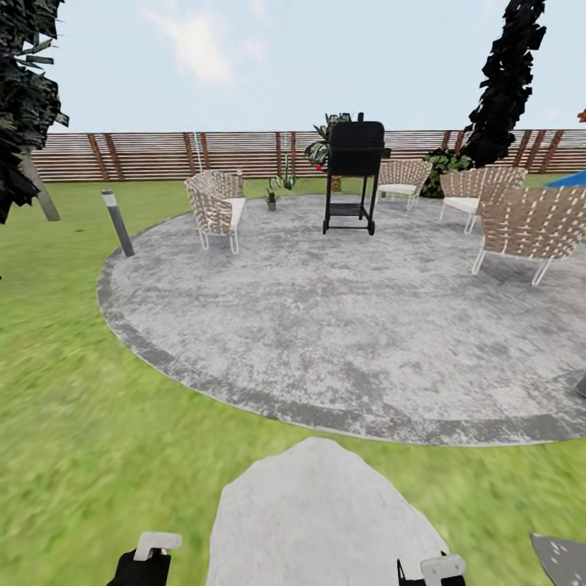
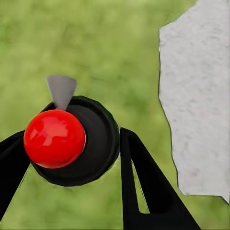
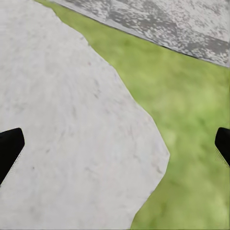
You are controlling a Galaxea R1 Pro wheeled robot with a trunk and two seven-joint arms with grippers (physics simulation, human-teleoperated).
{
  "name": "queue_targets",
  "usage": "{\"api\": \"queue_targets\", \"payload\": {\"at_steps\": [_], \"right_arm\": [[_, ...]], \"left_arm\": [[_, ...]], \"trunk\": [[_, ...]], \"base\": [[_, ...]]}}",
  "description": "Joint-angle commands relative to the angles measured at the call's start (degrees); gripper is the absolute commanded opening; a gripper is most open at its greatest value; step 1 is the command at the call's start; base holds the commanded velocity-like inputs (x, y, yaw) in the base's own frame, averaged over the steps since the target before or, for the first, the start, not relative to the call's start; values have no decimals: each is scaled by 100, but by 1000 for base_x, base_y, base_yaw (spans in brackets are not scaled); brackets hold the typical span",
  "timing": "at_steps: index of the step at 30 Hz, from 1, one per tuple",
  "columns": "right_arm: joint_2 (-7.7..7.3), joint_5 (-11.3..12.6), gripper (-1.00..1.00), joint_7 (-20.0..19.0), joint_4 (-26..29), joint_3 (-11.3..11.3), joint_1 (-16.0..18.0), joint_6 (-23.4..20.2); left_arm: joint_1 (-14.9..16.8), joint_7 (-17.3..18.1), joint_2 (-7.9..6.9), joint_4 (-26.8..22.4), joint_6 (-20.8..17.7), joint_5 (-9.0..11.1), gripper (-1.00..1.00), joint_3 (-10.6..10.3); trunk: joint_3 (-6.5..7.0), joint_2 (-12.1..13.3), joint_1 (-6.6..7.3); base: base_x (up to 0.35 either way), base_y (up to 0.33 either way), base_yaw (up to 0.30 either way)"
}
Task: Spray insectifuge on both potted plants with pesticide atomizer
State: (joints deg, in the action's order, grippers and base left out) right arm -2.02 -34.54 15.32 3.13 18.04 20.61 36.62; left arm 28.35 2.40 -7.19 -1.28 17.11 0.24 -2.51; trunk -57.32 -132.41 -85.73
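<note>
Beyond the lawn (image 1: 65, 342), a round grey patio (image 1: 342, 325) is seen, with a black grill (image 1: 354, 175) standing toward its far edge and woven chairs (image 1: 216, 207) set around it. A small potted plant (image 1: 272, 195) stands at the patio's far edge, between the left chair and the grill, and a taller spiky plant (image 1: 286, 175) is seen just behind it. A brown slatted fence (image 1: 146, 155) closes the garden at the back. A short post light (image 1: 118, 221) stands on the grass by the patio's left edge.

A grey stepping stone (image 1: 317, 521) lies at the near edge of the lawn, between the two tools. The left tool (image 2: 72, 158) is shown gripping the atomizer (image 2: 76, 141), whose dark round body with a red ball on top is clamped between the black fingers (image 2: 143, 182), above grass. The right tool (image 3: 115, 143) is held wide open and empty, its fingertips (image 3: 9, 146) well apart over the stone's edge and the grass.
</note>
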Motion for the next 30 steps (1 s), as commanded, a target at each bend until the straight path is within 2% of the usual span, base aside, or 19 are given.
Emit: {"api": "queue_targets", "payload": {"at_steps": [1,30], "right_arm": [[0,-61,100,41,-7,23,4,11],[0,-61,100,41,-11,23,4,11]], "left_arm": [[4,6,-2,5,20,2,-100,-22],[4,6,-2,4,21,2,-100,-25]], "trunk": [[-5,-2,-2],[-5,-2,-2]], "base": [[338,0,0],[338,0,0]]}}
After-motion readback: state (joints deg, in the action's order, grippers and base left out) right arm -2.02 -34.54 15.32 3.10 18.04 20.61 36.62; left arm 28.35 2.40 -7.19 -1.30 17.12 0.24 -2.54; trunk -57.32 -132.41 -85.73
